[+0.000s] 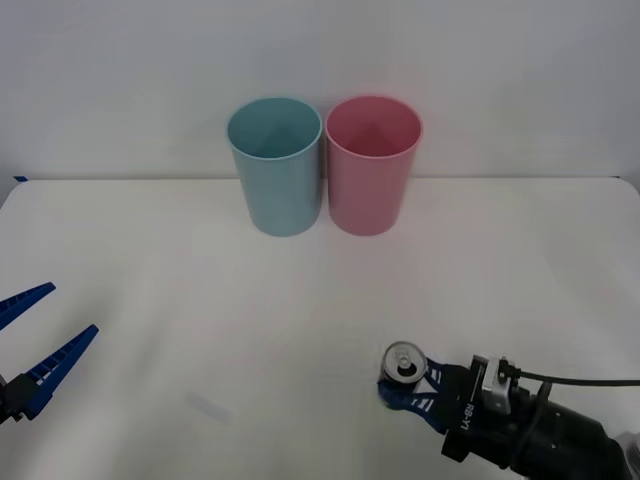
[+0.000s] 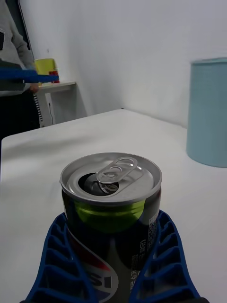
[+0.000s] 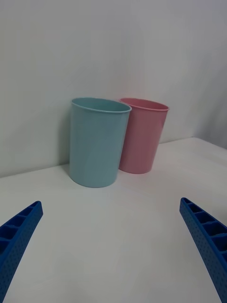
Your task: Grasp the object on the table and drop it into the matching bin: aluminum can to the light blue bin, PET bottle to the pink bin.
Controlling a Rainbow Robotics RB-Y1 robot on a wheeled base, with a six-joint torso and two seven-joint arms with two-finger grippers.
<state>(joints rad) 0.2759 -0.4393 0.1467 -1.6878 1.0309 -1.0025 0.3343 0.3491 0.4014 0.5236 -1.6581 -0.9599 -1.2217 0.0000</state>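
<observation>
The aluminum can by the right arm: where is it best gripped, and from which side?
Grip the aluminum can across its round side wall, below the rim, coming in level from the robot's side. It is held upright above the table, and the right gripper already brackets it that way.

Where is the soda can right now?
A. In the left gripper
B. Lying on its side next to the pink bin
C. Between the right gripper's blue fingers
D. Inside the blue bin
C. The aluminum can is held upright above the white table with the right gripper and its blue fingers on both sides of it, well short of the light blue bin and pink bin.
</observation>
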